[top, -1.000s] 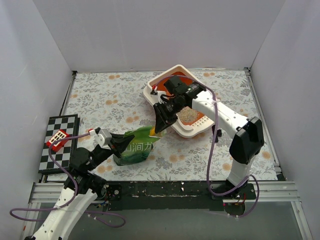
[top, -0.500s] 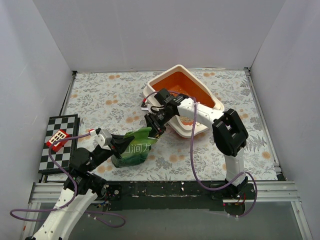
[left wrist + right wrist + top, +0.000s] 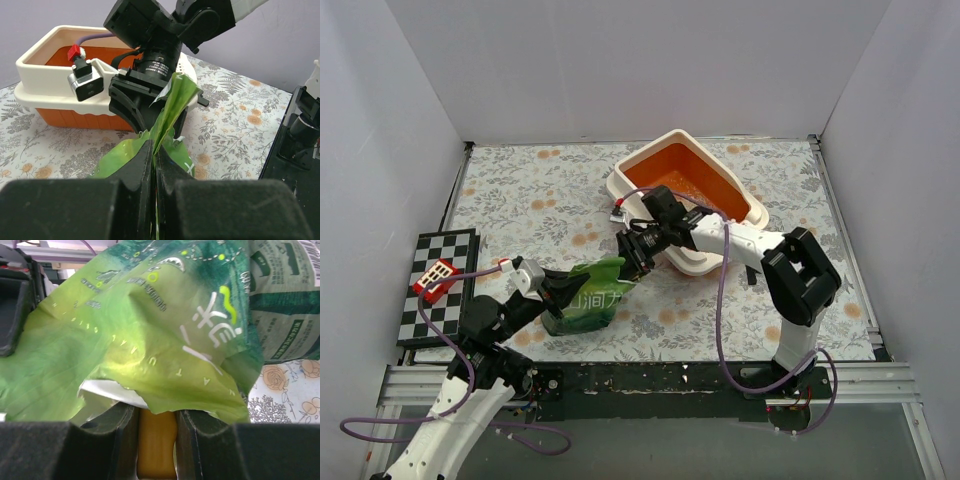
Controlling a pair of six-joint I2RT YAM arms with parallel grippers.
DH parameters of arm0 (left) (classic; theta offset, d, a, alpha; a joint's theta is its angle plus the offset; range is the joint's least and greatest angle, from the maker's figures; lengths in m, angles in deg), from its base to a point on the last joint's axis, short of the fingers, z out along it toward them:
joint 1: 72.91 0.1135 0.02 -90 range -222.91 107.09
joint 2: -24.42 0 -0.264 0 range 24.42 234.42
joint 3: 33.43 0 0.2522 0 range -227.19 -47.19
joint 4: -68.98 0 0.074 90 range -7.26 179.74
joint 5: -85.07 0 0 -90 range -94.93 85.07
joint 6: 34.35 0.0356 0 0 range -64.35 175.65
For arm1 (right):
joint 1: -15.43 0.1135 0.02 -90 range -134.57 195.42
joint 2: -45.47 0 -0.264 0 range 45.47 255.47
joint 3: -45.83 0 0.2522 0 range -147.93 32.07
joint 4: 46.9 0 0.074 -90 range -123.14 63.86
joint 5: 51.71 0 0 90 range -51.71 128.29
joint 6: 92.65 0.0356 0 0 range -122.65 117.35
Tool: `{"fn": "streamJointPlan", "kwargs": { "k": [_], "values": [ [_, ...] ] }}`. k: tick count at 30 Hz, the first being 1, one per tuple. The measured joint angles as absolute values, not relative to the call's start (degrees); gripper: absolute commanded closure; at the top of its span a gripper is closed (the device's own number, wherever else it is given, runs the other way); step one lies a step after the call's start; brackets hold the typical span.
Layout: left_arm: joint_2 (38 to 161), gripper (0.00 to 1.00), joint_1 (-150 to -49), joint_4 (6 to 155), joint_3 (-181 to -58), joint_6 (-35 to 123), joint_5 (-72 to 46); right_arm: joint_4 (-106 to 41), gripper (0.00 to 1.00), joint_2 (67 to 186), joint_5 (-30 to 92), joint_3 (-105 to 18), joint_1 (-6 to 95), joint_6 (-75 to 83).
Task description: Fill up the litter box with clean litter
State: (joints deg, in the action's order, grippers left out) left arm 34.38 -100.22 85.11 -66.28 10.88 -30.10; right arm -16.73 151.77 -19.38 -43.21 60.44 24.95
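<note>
Now clamped on the bag (image 3: 588, 300) with left jaws; gripping the orange scoop (image 3: 156, 450) with right jaws, at seven o'clock from the litter box (image 3: 710, 175).

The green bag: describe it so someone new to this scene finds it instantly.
On the floral table, look nearer the arms than the white-and-orange litter box. The green bag sits there, its top pinched by the left claw. Nothing else is crinkly, shiny green foil with printed lettering.
</note>
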Motion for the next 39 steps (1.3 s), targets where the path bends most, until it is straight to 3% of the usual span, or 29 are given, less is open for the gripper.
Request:
{"fn": "streamJointPlan", "kwargs": {
  "k": [16, 29, 39],
  "values": [
    [35.65, 1.00, -100.20, 84.00, -66.28, 10.88, -30.49, -31.92, 0.99, 136.25, -24.91, -27.61, 51.92, 35.83],
    [37.20, 1.00, -100.20, 83.54, -66.28, 10.86, -31.28, -34.15, 0.99, 125.61, -27.88, -16.44, 39.11, 37.78],
    [37.26, 1.00, -100.20, 83.10, -66.28, 10.84, -31.54, -33.28, 0.99, 118.22, -28.77, -11.50, 34.98, 37.69]
  ]
}}
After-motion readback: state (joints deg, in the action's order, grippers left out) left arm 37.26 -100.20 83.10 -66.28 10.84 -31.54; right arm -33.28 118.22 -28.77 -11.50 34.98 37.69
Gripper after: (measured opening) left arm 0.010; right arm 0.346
